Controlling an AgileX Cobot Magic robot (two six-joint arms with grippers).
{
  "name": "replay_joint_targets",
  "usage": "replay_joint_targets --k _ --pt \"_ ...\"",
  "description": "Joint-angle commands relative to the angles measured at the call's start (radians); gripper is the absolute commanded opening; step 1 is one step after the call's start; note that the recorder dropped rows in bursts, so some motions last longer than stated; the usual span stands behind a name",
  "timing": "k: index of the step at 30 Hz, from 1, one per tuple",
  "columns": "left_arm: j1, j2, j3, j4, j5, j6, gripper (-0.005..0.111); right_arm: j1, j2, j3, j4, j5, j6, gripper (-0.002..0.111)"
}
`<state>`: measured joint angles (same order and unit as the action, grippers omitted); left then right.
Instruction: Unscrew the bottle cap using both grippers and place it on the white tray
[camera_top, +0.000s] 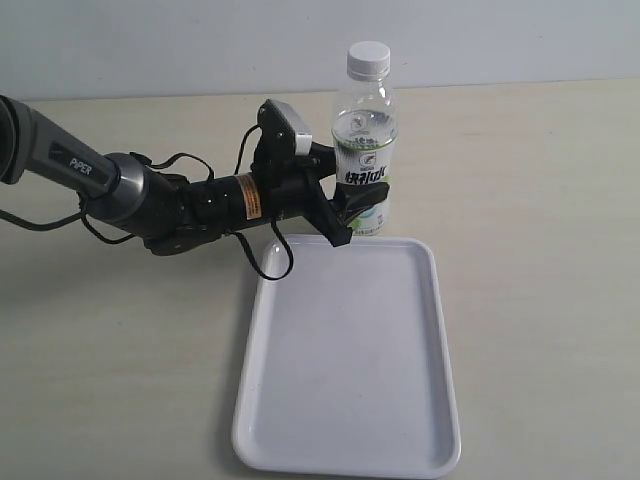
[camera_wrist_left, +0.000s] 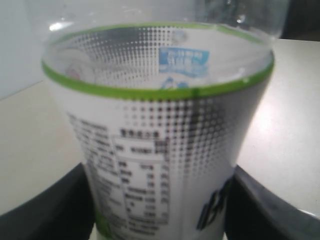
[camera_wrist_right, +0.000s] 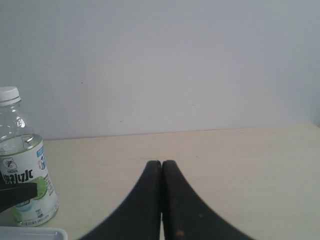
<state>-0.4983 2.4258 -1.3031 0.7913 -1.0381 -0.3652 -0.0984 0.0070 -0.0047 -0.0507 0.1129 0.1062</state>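
- The bottle (camera_top: 366, 150) stands upright on the bench (camera_top: 540, 180), just beyond the far edge of the white tray (camera_top: 300, 420) and not on it.
- The bottle cap (camera_top: 368, 59) sits on the bottle's neck, so we judge that the unscrewing has not yet begun.
- The left fingers (camera_top: 340, 228) pinch the bottle's labelled lower body from both sides, so the steadying step looks done.
- The right fingers (camera_wrist_right: 150, 200) are pressed together and hold nothing. They are well apart from the bottle and outside the exterior view.
- We judge what is left: the right fingers must reach the cap, grip it, twist it off and lay it on the tray, which holds nothing.
- The bench is a smooth, pale cream surface. Behind it rises a plain light grey wall, evenly lit.
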Motion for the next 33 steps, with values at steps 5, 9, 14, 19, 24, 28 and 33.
replay_joint_targets --k 5,9,14,19,24,28,33 --pt "0.002 -0.008 -0.003 0.008 -0.034 -0.005 0.0 -0.006 -0.007 0.005 -0.001 -0.073 -0.007 0.0" --pt "0.002 -0.008 -0.003 0.008 -0.034 -0.001 0.0 -0.006 -0.007 0.005 0.096 -0.273 0.088 0.0" --pt "0.002 -0.008 -0.003 0.008 -0.032 -0.001 0.0 -0.006 -0.007 0.005 0.234 -0.496 0.133 0.0" --pt "0.002 -0.008 -0.003 0.024 -0.012 -0.001 0.0 -0.006 -0.007 0.005 0.344 -0.706 0.133 0.0" --pt "0.002 -0.008 -0.003 0.042 0.004 -0.001 0.0 -0.006 0.064 -0.129 0.365 -0.706 0.007 0.0" --pt "0.002 -0.008 -0.003 0.042 0.004 -0.001 0.0 -0.006 0.285 -0.408 0.373 -0.516 -0.113 0.0" --pt "0.002 -0.008 -0.003 0.042 0.004 -0.001 0.0 -0.006 0.652 -0.91 0.357 0.123 -0.376 0.0"
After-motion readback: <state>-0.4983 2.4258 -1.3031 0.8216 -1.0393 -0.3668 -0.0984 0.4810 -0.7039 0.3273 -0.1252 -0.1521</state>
